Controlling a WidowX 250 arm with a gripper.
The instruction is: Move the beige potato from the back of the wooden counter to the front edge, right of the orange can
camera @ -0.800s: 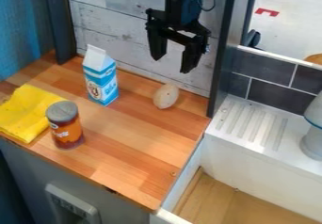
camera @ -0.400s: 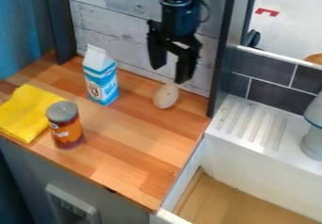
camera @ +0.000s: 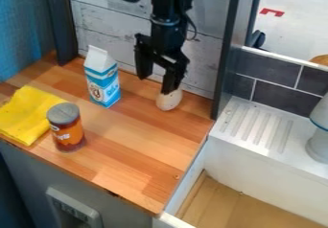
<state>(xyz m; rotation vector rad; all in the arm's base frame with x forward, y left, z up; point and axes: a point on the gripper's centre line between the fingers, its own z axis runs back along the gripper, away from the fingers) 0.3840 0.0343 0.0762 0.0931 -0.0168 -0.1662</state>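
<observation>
The black gripper [camera: 156,84] hangs over the back of the wooden counter, open, with nothing between its fingers. Its right finger overlaps the top of a pale, egg-shaped object [camera: 169,100] in the view; whether they touch I cannot tell. To the gripper's left a blue and white milk carton [camera: 103,81] stands upright. Nearer the front, an orange-brown can [camera: 66,129] with a grey lid stands upright. Beside the can, at the left, lies a folded yellow cloth [camera: 27,115].
A grey plank wall [camera: 106,17] closes the back, with dark posts [camera: 59,23] at either side. Right of the counter are a white sink [camera: 266,153] with a ribbed ledge and a grey-white object [camera: 320,138] at the edge.
The gripper has come down and shifted to the left, from above the egg-shaped object to beside and partly in front of it. The counter objects have stayed put.
</observation>
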